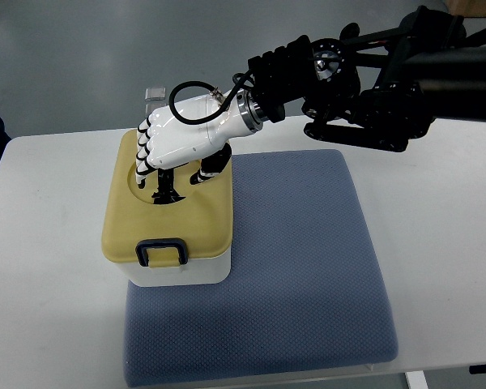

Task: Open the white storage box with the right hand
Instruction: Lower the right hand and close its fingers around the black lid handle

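My right hand (178,146) sits atop the white storage box (182,271), fingers (164,182) curled into its yellow lid (130,231) recess (grasping it); next, I judge, lower deeper into the recess.

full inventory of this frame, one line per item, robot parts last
storage box: 1, white body, on the left part of the mat
lid: 1, pale yellow, on the box, round recess in its top
latch: 1, dark, at the lid's near edge
mat: 1, blue-grey, centre of the table
table: 1, white, under everything
small clear object: 1, transparent, beyond the table's far edge; cannot tell what it is
right hand: 1, white with dark fingers, over the lid, fingertips reaching down into the recess
right arm: 1, black, entering from the right edge
left arm: not in view
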Available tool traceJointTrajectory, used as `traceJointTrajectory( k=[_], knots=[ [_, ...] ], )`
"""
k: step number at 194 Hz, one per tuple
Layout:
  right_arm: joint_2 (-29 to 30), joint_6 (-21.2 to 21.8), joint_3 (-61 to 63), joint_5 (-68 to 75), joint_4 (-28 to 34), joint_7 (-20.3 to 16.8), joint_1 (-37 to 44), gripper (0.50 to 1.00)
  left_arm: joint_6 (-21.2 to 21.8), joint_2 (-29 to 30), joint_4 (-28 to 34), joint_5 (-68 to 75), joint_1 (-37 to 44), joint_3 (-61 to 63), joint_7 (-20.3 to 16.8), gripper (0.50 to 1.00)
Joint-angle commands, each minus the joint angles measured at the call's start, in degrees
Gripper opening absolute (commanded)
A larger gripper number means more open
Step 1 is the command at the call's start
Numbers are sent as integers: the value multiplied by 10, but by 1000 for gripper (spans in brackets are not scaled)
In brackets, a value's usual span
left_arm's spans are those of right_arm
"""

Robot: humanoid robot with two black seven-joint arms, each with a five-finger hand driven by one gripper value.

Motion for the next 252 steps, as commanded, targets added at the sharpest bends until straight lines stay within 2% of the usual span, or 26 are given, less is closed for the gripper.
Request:
traceJointTrajectory(
  k=[1,33,77,149,166,184,252],
  knots=[
    [2,0,0,-2,0,0,1,742,0,0,0,0,-1,0,0,1000],
    [6,5,-1,-1,1,0,6,711,0,0,0,0,0,0,0,1000],
    [10,5,-1,-1,1,0,7,619,0,0,0,0,0,0,0,1000],
    [23,22,-27,-7,-1,0,16,603,0,0,0,0,-1,0,0,1000],
    [25,23,-27,-7,-3,0,16,578,0,0,0,0,0,0,0,1000],
    [25,22,-28,-7,-4,0,17,500,0,0,0,0,0,0,0,1000],
    [25,14,-18,-11,-5,0,17,500,0,0,0,0,-1,0,0,1000]
  ],
)
